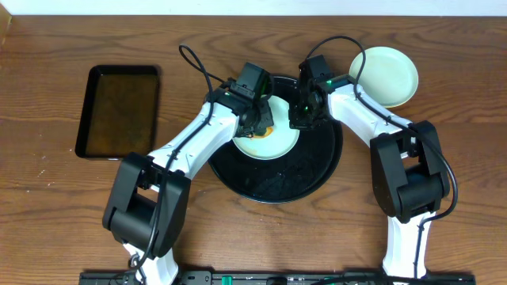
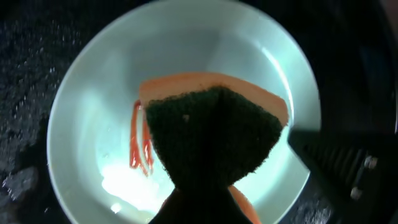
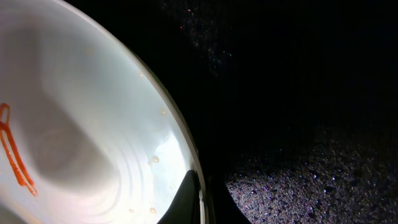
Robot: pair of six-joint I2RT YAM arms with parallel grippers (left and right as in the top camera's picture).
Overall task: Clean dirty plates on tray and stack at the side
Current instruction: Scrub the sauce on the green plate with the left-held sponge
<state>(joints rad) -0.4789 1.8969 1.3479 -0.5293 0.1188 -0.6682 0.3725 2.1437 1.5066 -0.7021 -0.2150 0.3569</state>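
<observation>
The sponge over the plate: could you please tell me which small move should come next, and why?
Probably sweep the sponge sideways onto the sauce streak. The streak lies unwiped right beside it, while the right gripper steadies the plate by its rim.

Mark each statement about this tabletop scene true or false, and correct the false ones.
1. The left gripper holds a green-faced orange sponge over the pale mint round plate. True.
2. That plate is clean. False: an orange sauce streak marks it.
3. The right gripper is shut on that plate's rim. True.
4. The pale yellow round plate lies on the large round black tray. False: it lies on the brown wooden table, beside the tray.
</observation>
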